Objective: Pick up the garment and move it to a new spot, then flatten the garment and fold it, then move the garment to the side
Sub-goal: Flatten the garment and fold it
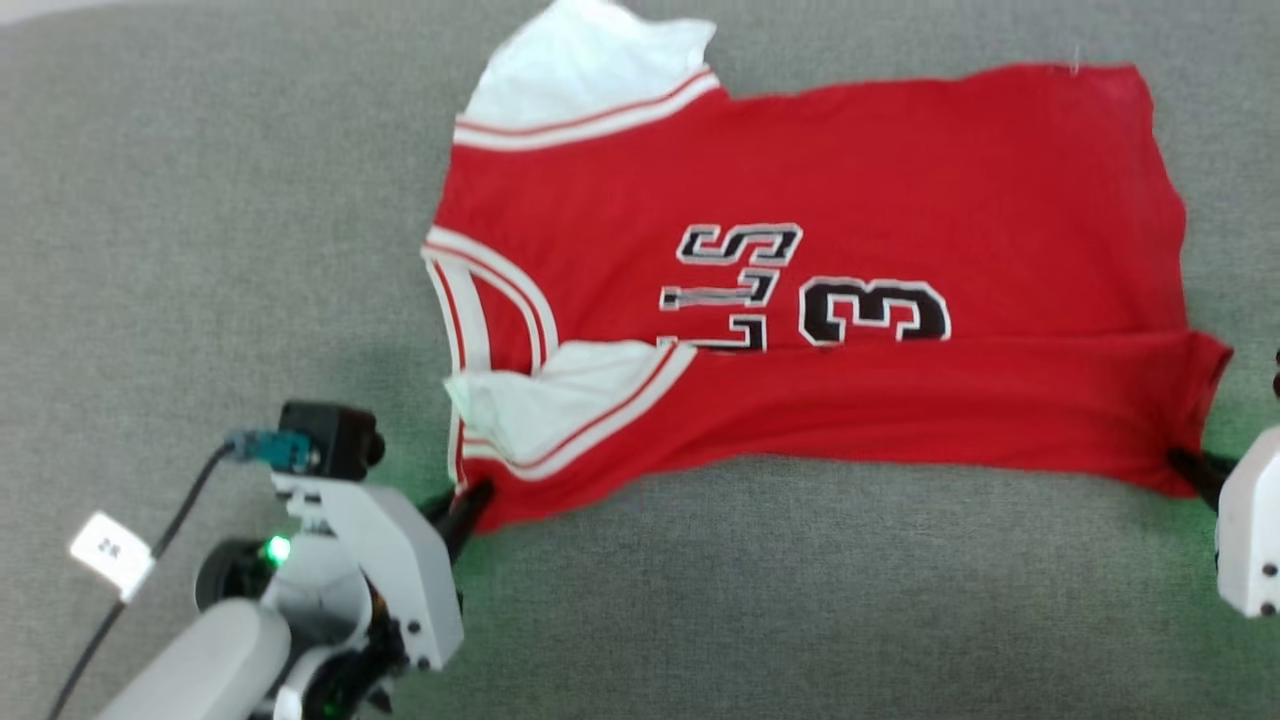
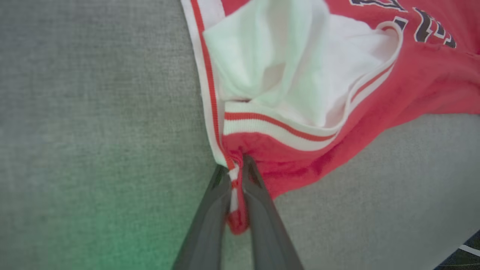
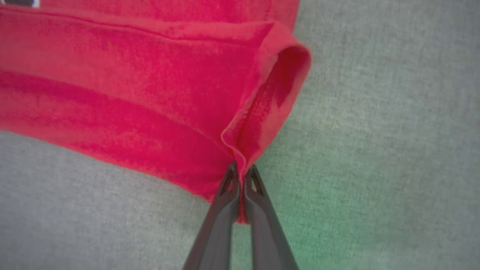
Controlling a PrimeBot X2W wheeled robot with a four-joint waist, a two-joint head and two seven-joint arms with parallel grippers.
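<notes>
My left gripper [image 1: 474, 500] is pinched tight on the garment [image 1: 800, 170]. In my left wrist view a bunch of red cloth and white-and-red striped trim sits squeezed between my two dark fingers [image 2: 210, 225], and a bit of it pokes out below the pinch. Straight beyond those fingertips a white sleeve [image 2: 292, 63] lies crumpled, folded over onto the red front. Further off to their right I catch the edge of the black-and-white lettering [image 2: 422, 32]. My right gripper [image 1: 1192, 467] is likewise closed on the garment, gripping a corner of the hem. There the red cloth is doubled over into a soft open loop just past the tips, and the folded edge runs away to the left of my right fingers. Between my two grips the shirt lies spread on the grey fabric surface [image 1: 200, 200], front up, with its near long edge turned over onto itself. The other white sleeve [image 1: 590, 60] lies on the far side from my left fingertips
</notes>
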